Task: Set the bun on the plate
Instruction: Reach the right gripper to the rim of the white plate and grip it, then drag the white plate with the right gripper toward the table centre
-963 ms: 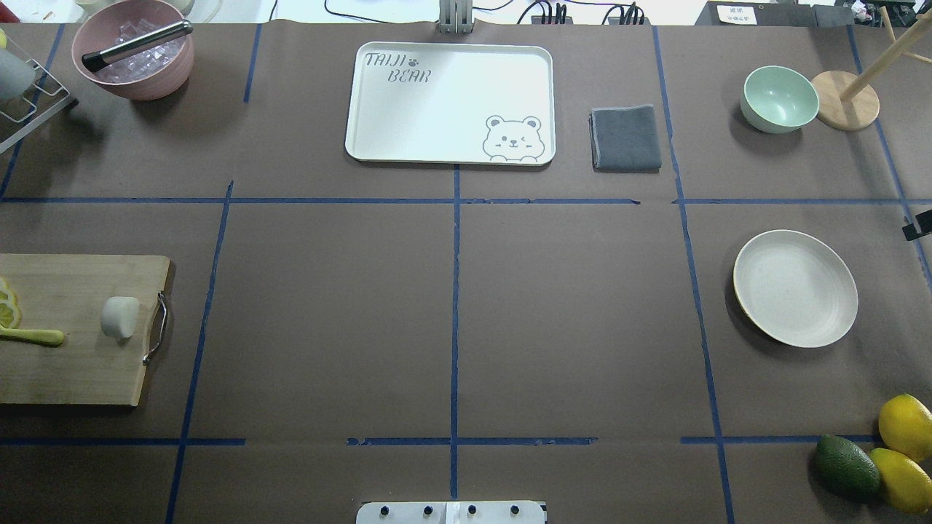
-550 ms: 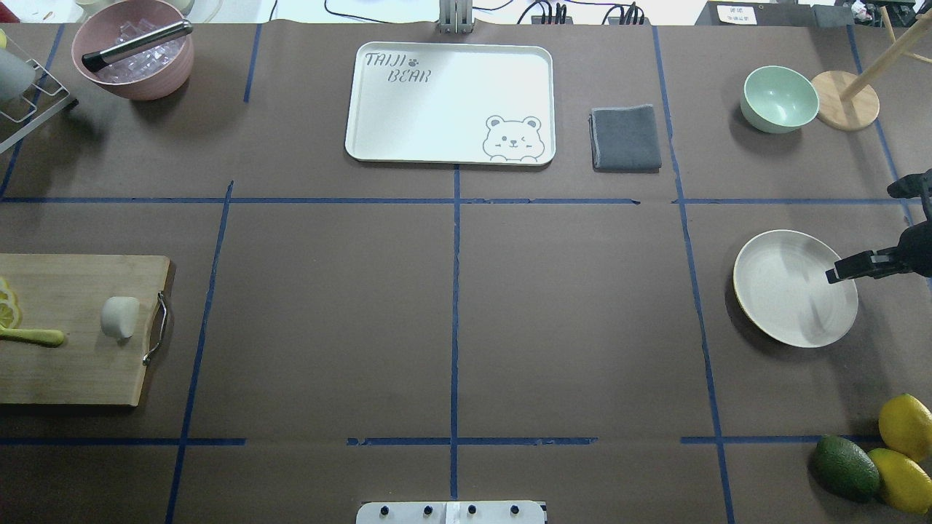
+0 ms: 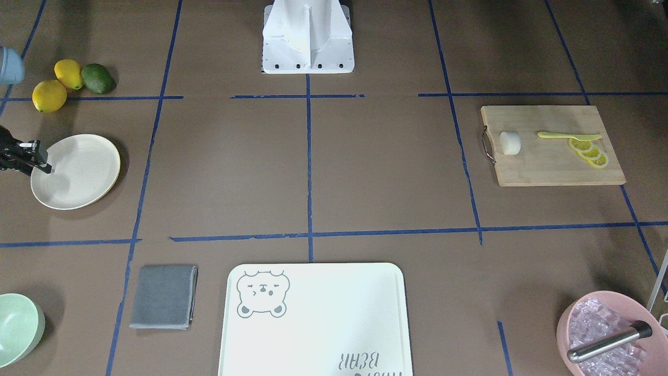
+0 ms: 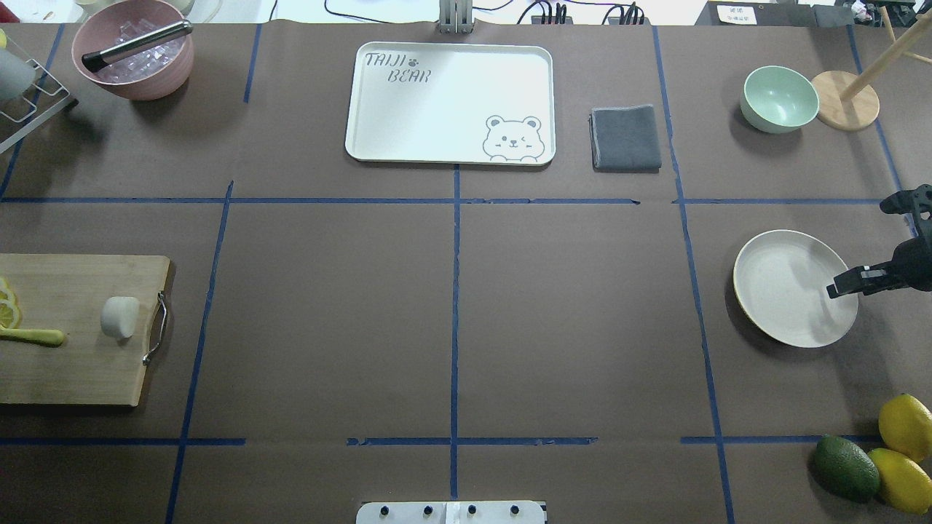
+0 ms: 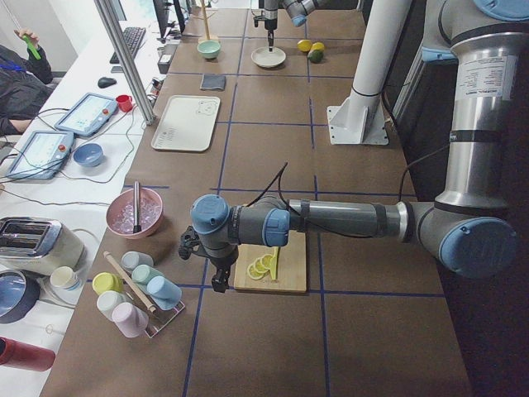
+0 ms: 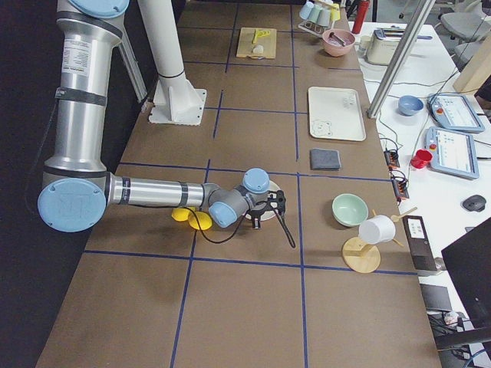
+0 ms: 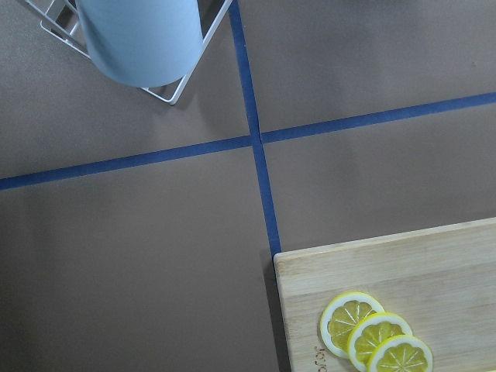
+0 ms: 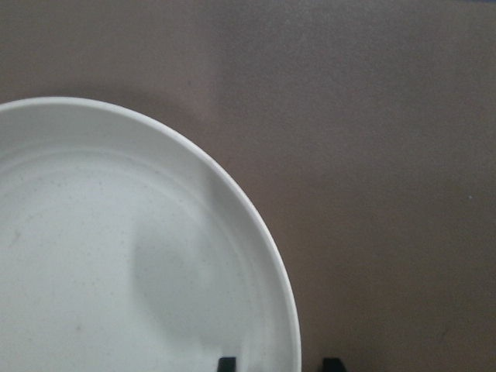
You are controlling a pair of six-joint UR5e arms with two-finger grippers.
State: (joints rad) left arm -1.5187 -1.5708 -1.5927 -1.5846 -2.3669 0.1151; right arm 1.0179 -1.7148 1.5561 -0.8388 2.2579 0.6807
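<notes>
The bun [image 4: 120, 317], a small white lump, lies on the wooden cutting board [image 4: 73, 364] at the left edge, near its metal handle; it also shows in the front view [image 3: 510, 142]. The cream plate [image 4: 786, 291] rests on the table at the right, with nothing on it. My right gripper [image 4: 841, 285] hangs over the plate's right rim. In the right wrist view its two fingertips [image 8: 226, 363] stand apart with the rim between them, so it is open. My left gripper [image 5: 216, 281] hovers at the board's far left end; I cannot tell its state.
Lemon slices [image 4: 9, 306] and a yellow-green utensil [image 4: 33, 336] share the board. Two lemons [image 4: 904, 426] and an avocado [image 4: 847, 467] lie near the plate. Behind stand a mint bowl [image 4: 779, 98], wooden stand [image 4: 844, 100], grey cloth [image 4: 626, 138], bear tray [image 4: 450, 102], pink ice bowl [image 4: 132, 49] and cup rack [image 7: 139, 39].
My right gripper has come in from the right edge to the plate's right rim, then shifted slightly toward the near side. Bun and plate have not moved.
</notes>
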